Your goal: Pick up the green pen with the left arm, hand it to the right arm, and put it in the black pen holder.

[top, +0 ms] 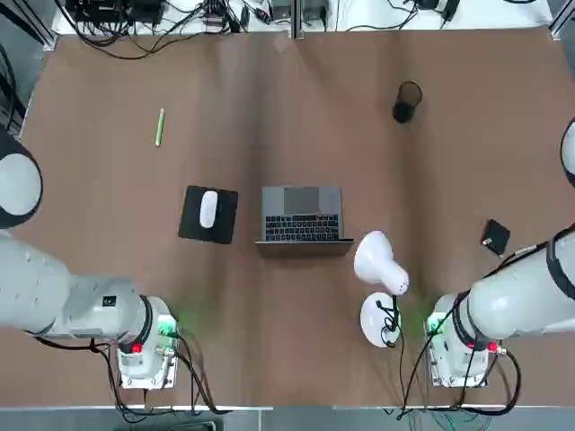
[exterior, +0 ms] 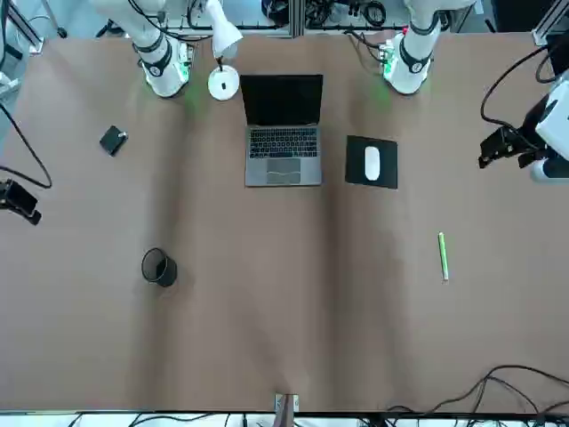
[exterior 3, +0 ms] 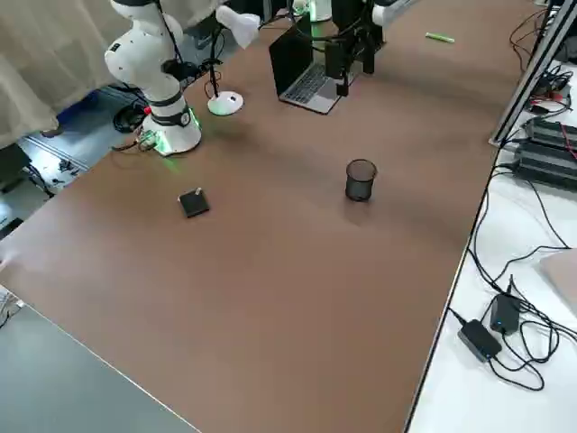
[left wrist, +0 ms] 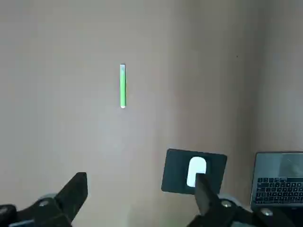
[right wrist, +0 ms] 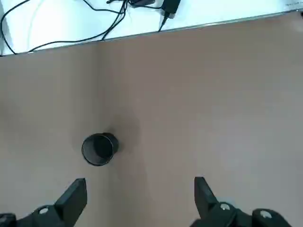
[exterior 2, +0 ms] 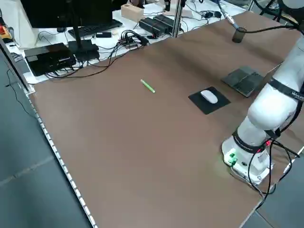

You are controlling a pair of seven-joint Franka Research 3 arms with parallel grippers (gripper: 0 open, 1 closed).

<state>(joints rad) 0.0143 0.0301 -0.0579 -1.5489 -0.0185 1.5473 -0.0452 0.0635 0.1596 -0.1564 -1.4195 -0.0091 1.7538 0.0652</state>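
The green pen lies flat on the brown table on the left side, far from the arms' bases. The black pen holder stands upright at the far right. My left gripper hovers high above the table's left edge, open and empty, with the pen well ahead of its fingers. Over the right edge my right gripper is also raised, open and empty, and the holder sits in front of it.
An open laptop stands mid-table, with a white mouse on a black pad to its left. A white desk lamp is near the right arm's base. A small flat black square lies at the right. Cables run along the far edge.
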